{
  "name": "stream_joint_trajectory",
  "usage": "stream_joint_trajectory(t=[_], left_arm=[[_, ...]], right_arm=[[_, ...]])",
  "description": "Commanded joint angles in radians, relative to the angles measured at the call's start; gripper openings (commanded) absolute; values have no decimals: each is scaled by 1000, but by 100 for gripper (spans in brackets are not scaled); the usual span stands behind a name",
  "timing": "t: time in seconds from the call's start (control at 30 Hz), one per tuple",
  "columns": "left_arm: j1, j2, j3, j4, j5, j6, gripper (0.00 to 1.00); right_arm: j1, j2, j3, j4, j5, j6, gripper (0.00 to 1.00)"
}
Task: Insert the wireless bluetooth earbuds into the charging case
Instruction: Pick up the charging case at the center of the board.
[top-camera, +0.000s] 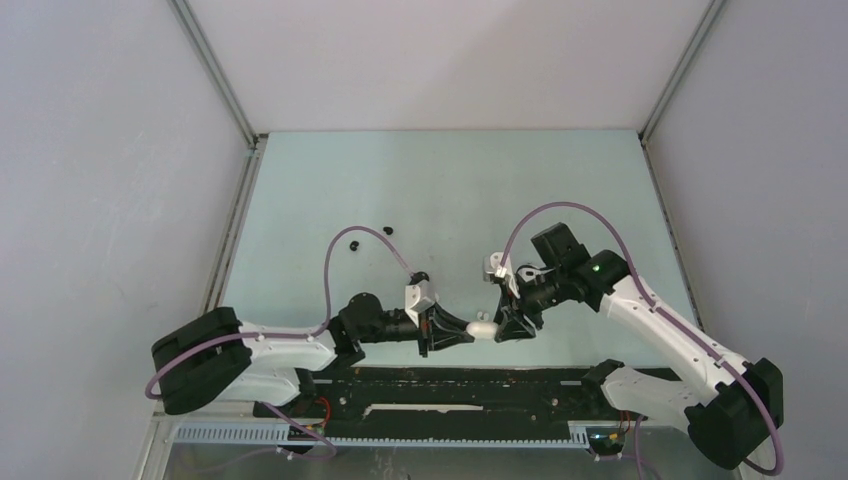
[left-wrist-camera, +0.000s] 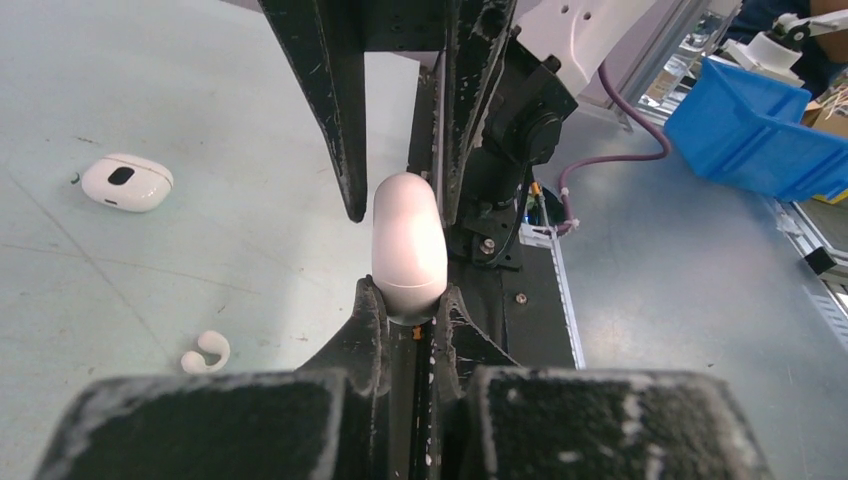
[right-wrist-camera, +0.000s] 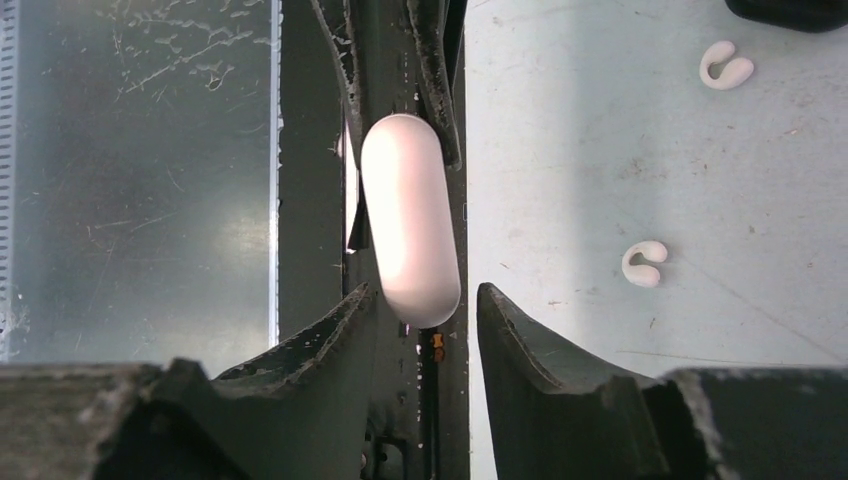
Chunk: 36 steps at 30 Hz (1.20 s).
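A white pill-shaped charging case (left-wrist-camera: 408, 240) is held off the table, closed, with my left gripper (left-wrist-camera: 410, 295) shut on one end. Its other end (right-wrist-camera: 410, 220) reaches between the fingers of my right gripper (right-wrist-camera: 423, 295), which stands open with a gap on the right side. From above, the case (top-camera: 482, 327) bridges the two grippers near the table's front edge. White hook-shaped earbuds lie loose on the table: one (left-wrist-camera: 206, 352) beside the left gripper, two (right-wrist-camera: 643, 263) (right-wrist-camera: 726, 65) beside the right gripper. Two black earbuds (top-camera: 353, 244) (top-camera: 387, 230) lie farther back.
A second white case (left-wrist-camera: 127, 182) with a dark spot lies on the table to the right. The black rail (top-camera: 450, 385) of the arm bases runs just under the grippers. A blue bin (left-wrist-camera: 760, 130) stands off the table.
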Motion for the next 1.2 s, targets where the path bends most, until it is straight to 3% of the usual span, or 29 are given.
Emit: stream_joint_trajectory(t=[0.0, 0.13, 0.2, 0.3, 0.37, 0.5, 0.73, 1.17], left_arm=[[-14, 36, -9, 162, -9, -11, 2], [-24, 70, -5, 195, -12, -11, 2], [-29, 86, -3, 199, -26, -11, 5], [-40, 102, -7, 200, -76, -2, 24], [-48, 113, -17, 205, -105, 8, 34], [-61, 135, -23, 223, -134, 21, 42], [-86, 202, -7, 295, -106, 29, 43], [-147, 242, 34, 297, -113, 83, 34]], right_arm=[[5, 4, 1, 39, -1, 24, 43], [5, 7, 3, 55, -17, 38, 39], [7, 12, 13, 42, -27, 28, 29], [13, 27, 56, -21, -7, -19, 14], [24, 26, 87, -77, 38, -53, 9], [71, -1, 118, -119, 161, -88, 5], [147, -21, 128, -139, 270, -87, 6], [173, -3, 139, -122, 282, -50, 7]])
